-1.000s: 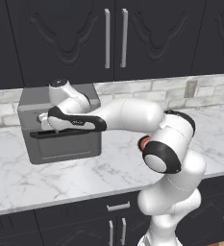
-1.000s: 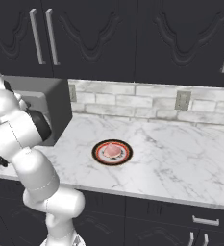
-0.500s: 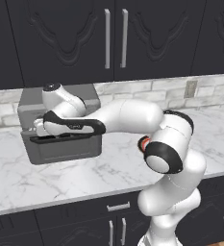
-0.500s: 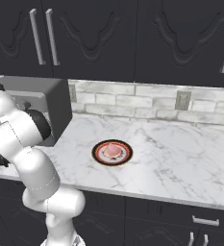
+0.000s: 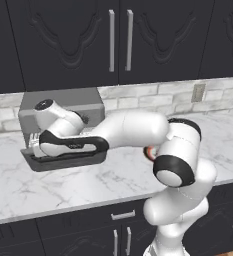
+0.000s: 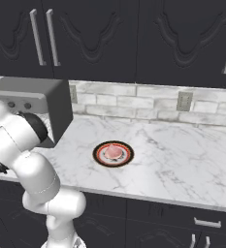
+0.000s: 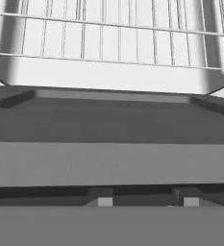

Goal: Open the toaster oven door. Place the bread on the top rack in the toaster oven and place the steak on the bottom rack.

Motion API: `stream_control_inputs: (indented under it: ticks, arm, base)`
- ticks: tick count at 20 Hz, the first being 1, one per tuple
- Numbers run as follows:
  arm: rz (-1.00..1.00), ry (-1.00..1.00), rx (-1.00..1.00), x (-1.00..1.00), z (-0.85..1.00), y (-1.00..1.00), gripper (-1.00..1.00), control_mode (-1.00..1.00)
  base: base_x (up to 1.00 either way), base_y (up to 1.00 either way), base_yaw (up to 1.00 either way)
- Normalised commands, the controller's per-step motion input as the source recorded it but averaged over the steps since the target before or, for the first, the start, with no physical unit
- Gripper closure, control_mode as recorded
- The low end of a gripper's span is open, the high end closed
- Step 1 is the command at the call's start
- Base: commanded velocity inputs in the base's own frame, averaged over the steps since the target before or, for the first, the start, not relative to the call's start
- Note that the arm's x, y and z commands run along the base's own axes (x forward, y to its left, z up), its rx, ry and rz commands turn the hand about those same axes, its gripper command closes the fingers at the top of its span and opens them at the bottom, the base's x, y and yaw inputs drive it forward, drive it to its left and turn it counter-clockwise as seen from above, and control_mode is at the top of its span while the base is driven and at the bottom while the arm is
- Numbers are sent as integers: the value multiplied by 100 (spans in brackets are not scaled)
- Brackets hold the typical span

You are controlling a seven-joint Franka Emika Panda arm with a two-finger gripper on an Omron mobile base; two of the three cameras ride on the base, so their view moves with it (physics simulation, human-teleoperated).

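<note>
The grey toaster oven [image 5: 63,102] stands at the counter's left end, against the wall. Its door [image 5: 68,161] is only partly open, still tilted up from the counter. My gripper [image 5: 34,145] is near the door's middle, its fingers hooked behind the handle. In the hand view the door [image 7: 108,163] spans the frame below a light wire rack [image 7: 108,38]. There my gripper [image 7: 147,202] has its fingertips [image 7: 105,202] apart, and I see nothing between them. The pinkish steak [image 6: 113,151] rests on a red-rimmed plate [image 6: 99,156] mid-counter. I cannot make out the bread.
Dark wall cabinets [image 5: 118,40] hang above the counter. A wall outlet [image 6: 184,100] sits in the tiled backsplash. My own arm [image 5: 133,130] stretches over the counter between the plate and the oven. The marble counter [image 6: 182,160] runs on to the right of the plate.
The oven door has swung further down to partly open, and my hand has dropped with it towards the left. The fingers have come closer together.
</note>
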Motion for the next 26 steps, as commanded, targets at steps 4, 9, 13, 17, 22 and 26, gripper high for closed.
stream_control_inputs:
  ticks: [4, 9, 13, 17, 22, 26]
  arm:
    - [0, 10, -7, -55, -94, 1, -100, -100]
    - [0, 14, -7, -50, -94, 0, -100, -100]
    - [0, 17, -3, -34, -94, -4, -100, -100]
    - [0, 10, 0, -9, -83, 0, -100, -100]
    - [0, 2, 0, 0, -60, 0, -100, -100]
    - [0, 0, 0, 0, -35, -2, -100, -100]
  base:
    - [0, 0, 0]
    - [0, 0, 0]
    - [0, 0, 0]
    - [0, 0, 0]
    - [0, 0, 0]
    - [0, 0, 0]
